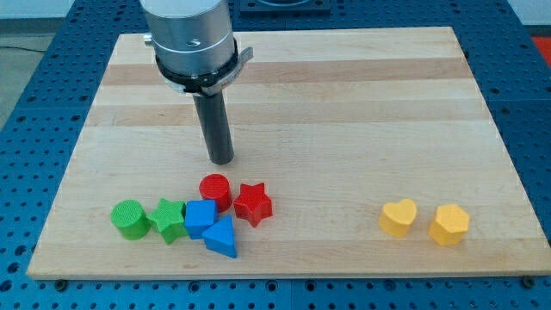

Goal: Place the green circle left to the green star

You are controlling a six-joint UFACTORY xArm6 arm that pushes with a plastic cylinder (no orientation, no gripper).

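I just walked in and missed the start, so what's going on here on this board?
A rod-ended arm pushes blocks about. My tip stands clear of the blocks, just beyond the red circle. The green circle already sits at the green star's left, touching or nearly so. Other blocks lie nearby.

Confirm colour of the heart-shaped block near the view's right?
Yellow. The heart block shows clearly in the camera view, beside a yellow hexagon block.

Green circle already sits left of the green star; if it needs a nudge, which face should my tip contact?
No grip, only pushing. The green circle touches the green star. Contact its round side wall from the view's left, centred so it doesn't roll off. My tip is just beyond the red circle.
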